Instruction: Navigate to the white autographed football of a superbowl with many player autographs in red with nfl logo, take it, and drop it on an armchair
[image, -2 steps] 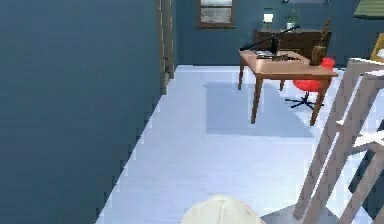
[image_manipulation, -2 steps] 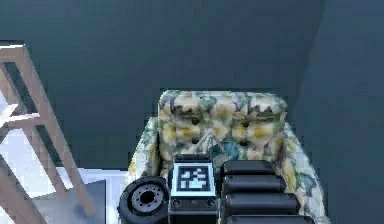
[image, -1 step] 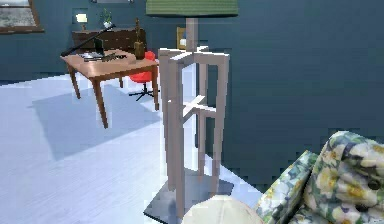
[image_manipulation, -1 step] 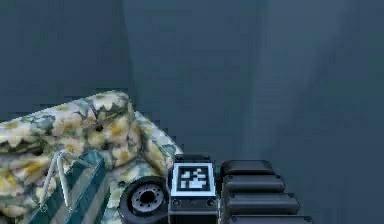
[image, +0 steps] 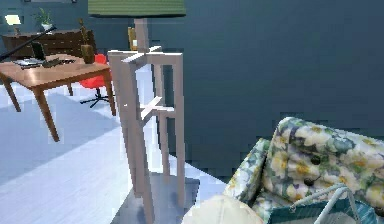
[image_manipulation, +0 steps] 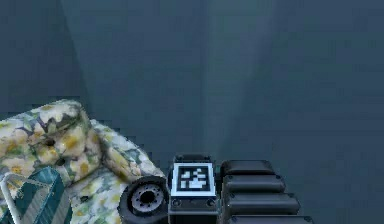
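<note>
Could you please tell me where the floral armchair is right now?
The floral armchair sits at the forward view's bottom right, just right of the wooden lamp stand, by the dark wall.

The pale plank floor (image: 60, 170) carries most things here. A brown wooden table (image: 62, 78) stands on it at the forward view's left, and a dark flat thing (image: 32, 58), like an open laptop, lies on top. A red chair (image: 97, 76) stands on the floor just behind the table. Far back, a dark wooden cupboard (image: 62, 40) holds a small green plant (image: 45, 18). A tall pale wooden lamp stand (image: 150, 120) rests its flat foot on the floor in the middle. Beside it sits a soft armchair with yellow and green flowers (image: 310, 150) (image_manipulation: 60, 140), with a blue-green patterned bag at its front.
</note>
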